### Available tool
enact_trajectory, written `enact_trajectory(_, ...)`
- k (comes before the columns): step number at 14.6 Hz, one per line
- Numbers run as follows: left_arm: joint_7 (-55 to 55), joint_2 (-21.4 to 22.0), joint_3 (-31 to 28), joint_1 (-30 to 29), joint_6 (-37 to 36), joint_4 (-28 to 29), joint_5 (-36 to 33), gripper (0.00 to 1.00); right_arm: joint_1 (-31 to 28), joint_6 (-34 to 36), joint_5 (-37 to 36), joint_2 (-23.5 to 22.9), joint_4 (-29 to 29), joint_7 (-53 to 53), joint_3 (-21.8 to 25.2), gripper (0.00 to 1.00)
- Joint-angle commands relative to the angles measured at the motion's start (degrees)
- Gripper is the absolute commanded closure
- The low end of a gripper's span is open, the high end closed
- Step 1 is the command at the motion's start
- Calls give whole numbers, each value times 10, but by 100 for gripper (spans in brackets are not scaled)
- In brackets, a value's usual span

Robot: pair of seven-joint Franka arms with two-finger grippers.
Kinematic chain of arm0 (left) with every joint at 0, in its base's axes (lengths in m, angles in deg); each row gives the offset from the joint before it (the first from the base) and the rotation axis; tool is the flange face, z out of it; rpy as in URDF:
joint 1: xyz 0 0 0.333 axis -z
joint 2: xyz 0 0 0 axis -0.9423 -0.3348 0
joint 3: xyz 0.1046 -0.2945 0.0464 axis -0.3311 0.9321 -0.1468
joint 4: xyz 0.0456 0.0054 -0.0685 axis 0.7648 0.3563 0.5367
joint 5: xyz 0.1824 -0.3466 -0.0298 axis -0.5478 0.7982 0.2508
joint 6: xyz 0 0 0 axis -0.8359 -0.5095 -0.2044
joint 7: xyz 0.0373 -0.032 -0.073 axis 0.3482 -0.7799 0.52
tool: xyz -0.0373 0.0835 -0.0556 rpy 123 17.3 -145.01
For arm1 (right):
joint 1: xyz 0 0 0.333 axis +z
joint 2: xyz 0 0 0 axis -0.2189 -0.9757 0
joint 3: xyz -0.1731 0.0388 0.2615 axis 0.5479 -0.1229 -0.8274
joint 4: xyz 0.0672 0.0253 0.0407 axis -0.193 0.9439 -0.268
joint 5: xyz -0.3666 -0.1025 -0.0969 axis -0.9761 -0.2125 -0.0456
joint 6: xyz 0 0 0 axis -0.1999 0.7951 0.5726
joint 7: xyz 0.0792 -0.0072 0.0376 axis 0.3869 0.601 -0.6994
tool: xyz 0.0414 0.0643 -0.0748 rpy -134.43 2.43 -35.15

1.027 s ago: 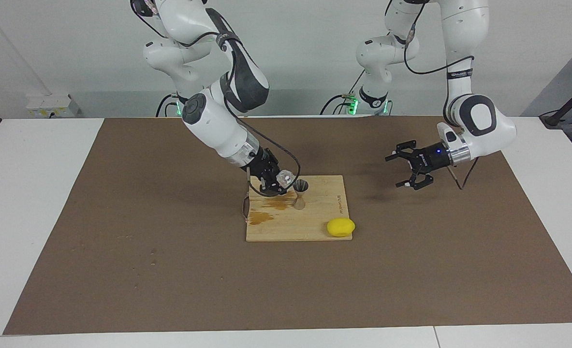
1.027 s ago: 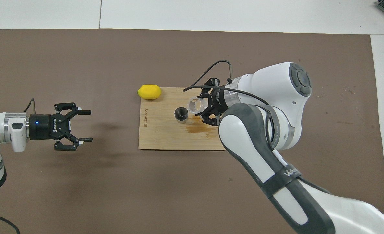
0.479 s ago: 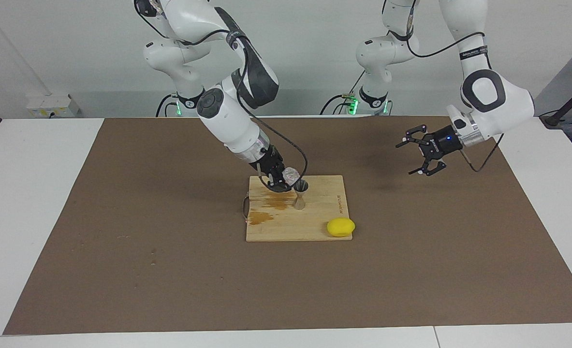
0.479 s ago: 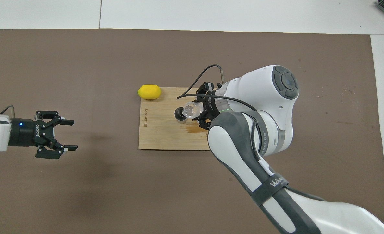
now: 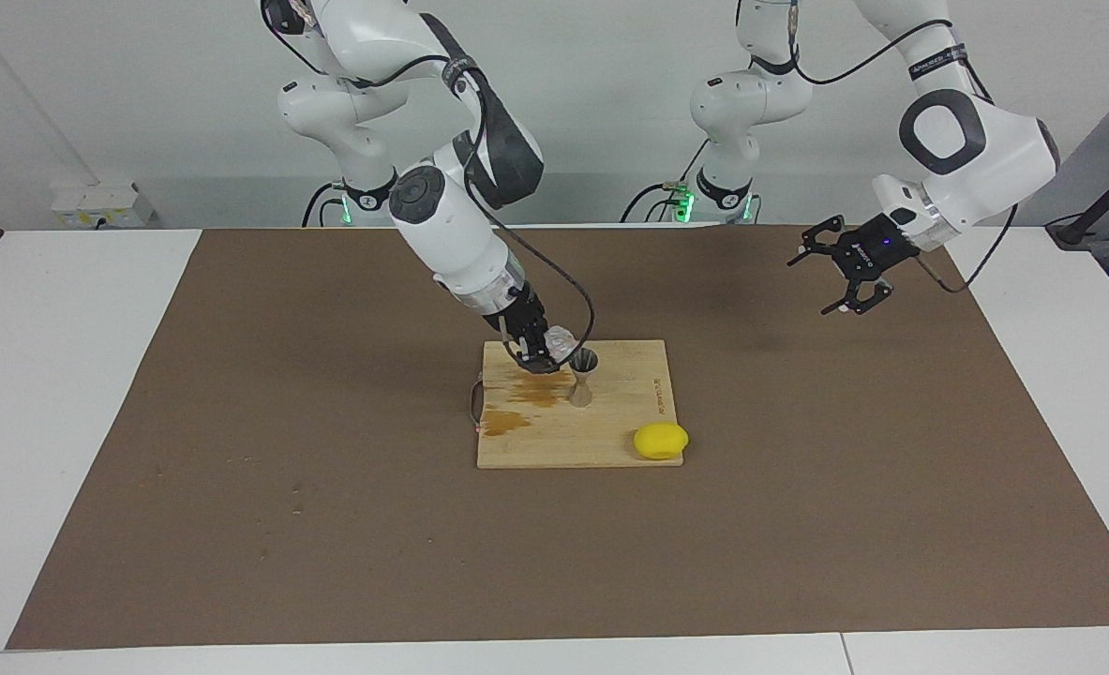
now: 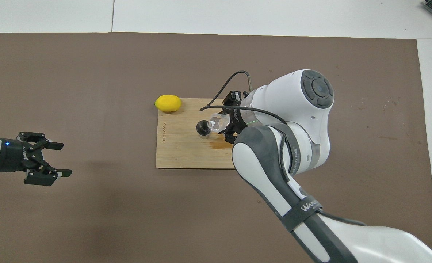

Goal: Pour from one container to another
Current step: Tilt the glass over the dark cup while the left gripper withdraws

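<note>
In the facing view I see my right gripper (image 5: 548, 353) over the wooden board (image 5: 610, 441), at the edge of the board that is nearer to the robots; its fingers are closed around the glass tumbler (image 5: 561, 341), which is tilted with its mouth toward the metal jigger (image 5: 582, 377); the jigger stands upright on the board, just beside the tumbler, and the rim of the glass is right at the open top of the jigger; a brown wet stain (image 5: 528, 399) lies on the board toward the right arm's end, beside the jigger; a yellow lemon (image 5: 661, 441) rests at the corner of the board that is farther from the robots, toward the left arm's end; my left gripper (image 5: 845, 274) hangs in the air over the brown mat (image 5: 235, 422), well apart from the board, with its fingers spread wide and nothing between them. In the overhead view the tumbler (image 6: 216, 122) partly covers the dark mouth of the jigger (image 6: 203, 128); the right gripper (image 6: 226, 122) holds it from the right arm's side; the lemon (image 6: 168, 103) touches the board (image 6: 179, 153) at its corner; the left gripper (image 6: 57, 159) is wide and empty over the mat (image 6: 91, 73).
</note>
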Motion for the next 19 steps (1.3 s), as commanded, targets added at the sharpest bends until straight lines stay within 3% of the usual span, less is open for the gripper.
enact_trajectory(1, 49, 26, 1, 0, -8, -5, -49, 0, 3, 16, -22, -15, -30, 36, 3, 100)
enact_trajectory(5, 154, 56, 1, -2, -3, -8, -142, 0, 6, 29, -34, -20, -45, 52, 3, 100)
enact_trajectory(12, 293, 61, 5, 3, 43, -12, -263, 0, 24, 38, -70, -35, -64, 78, 3, 100)
enact_trajectory(15, 346, 72, 6, 6, 2, -23, -266, 0, 24, 49, -87, -37, -66, 83, 4, 100)
enact_trajectory(19, 541, 82, 24, 11, -21, -30, -266, 0, 24, 59, -98, -37, -71, 91, 5, 100)
